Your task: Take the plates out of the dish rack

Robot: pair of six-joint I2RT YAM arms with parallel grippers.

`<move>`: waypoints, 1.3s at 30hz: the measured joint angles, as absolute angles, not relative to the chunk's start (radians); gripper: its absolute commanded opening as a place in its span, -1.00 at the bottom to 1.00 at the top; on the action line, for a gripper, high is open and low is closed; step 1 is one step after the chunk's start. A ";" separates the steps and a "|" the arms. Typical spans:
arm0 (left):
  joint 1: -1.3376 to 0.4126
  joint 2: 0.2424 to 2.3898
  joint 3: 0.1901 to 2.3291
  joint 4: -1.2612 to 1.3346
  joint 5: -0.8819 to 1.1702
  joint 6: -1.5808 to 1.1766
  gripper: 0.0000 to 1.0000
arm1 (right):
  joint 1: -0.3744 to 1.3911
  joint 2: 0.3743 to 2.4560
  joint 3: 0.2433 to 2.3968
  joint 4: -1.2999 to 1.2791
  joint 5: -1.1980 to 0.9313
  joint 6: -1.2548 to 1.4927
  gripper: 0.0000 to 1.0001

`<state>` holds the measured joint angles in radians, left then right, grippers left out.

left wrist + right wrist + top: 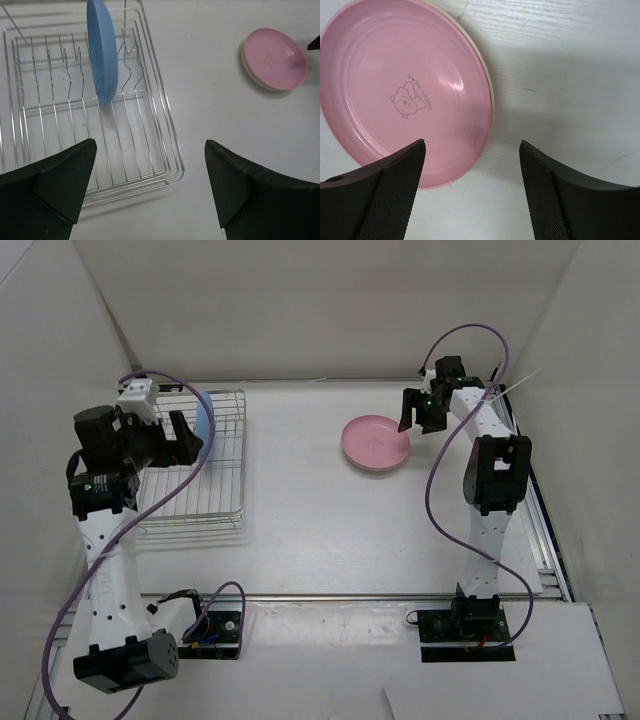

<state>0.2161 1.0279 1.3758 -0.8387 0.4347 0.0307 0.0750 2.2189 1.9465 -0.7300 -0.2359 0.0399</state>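
- Standing on edge in the dish rack, the light blue plate is propped between upright wires near the rack's far end.
- Rack position: on the left side of the white counter; its other slots hold nothing.
- Pink plate: lies face up on the right side of the counter, well apart from the rack, with a small bear print at its centre.
- Cream-white plate: directly under the pink one, showing only as a thin pale rim along its edge.
- Left fingers: spread wide and holding nothing, above the rack's near right corner, with the blue plate beyond them.
- Right fingers: parted and holding nothing, low over the counter at the right edge of the stacked plates. One finger overlaps the pink rim and the other is over bare counter. Whether they touch the plate cannot be told.
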 measured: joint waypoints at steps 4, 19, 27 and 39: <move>0.273 1.047 1.166 -0.717 0.466 0.039 1.00 | 0.072 2.142 1.932 -0.734 -0.204 0.038 0.59; 0.377 1.487 1.235 -0.366 0.876 0.063 0.92 | 0.013 1.841 1.746 -0.763 -0.204 -0.041 0.59; 0.378 1.693 1.315 -0.278 0.930 0.029 0.56 | 0.013 1.823 1.692 -0.786 -0.212 -0.060 0.59; 0.378 1.814 1.429 -0.239 1.010 -0.049 0.17 | 0.013 1.803 1.655 -0.782 -0.216 -0.059 0.59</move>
